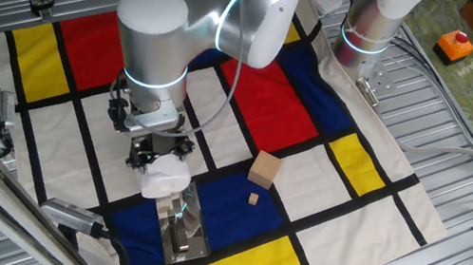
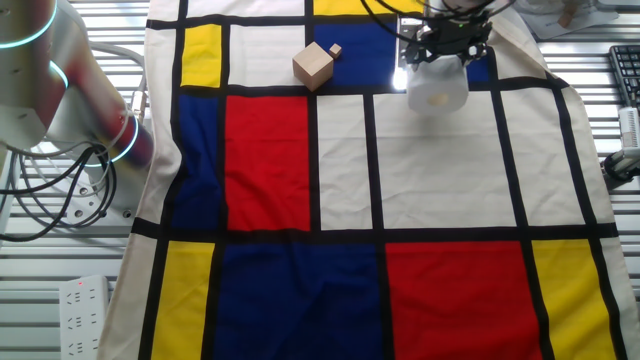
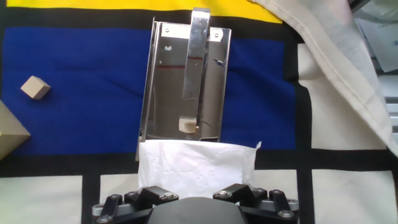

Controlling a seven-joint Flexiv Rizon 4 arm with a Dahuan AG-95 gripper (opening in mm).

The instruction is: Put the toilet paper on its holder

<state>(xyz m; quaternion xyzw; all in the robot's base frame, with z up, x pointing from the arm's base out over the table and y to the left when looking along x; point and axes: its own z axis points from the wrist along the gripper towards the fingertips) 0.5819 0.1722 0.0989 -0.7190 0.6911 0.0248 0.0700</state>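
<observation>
My gripper (image 1: 159,153) has hold of the white toilet paper roll (image 1: 165,179) and holds it just above the cloth, at the near end of the chrome holder (image 1: 179,227). In the hand view the roll (image 3: 196,165) fills the bottom centre. The holder's flat plate (image 3: 165,93) lies straight ahead of it on a blue panel, and the bar (image 3: 196,56) runs along the plate's middle. In the other fixed view the roll (image 2: 437,88) hangs under the gripper (image 2: 445,45) at the top. The fingertips are hidden behind the roll.
A tan wooden cube (image 1: 264,170) and a smaller wooden block (image 1: 253,198) lie right of the holder on the chequered cloth (image 1: 252,97). A second arm's base (image 1: 370,25) stands at the back right. The cloth's folded edge (image 3: 329,56) lies right of the holder.
</observation>
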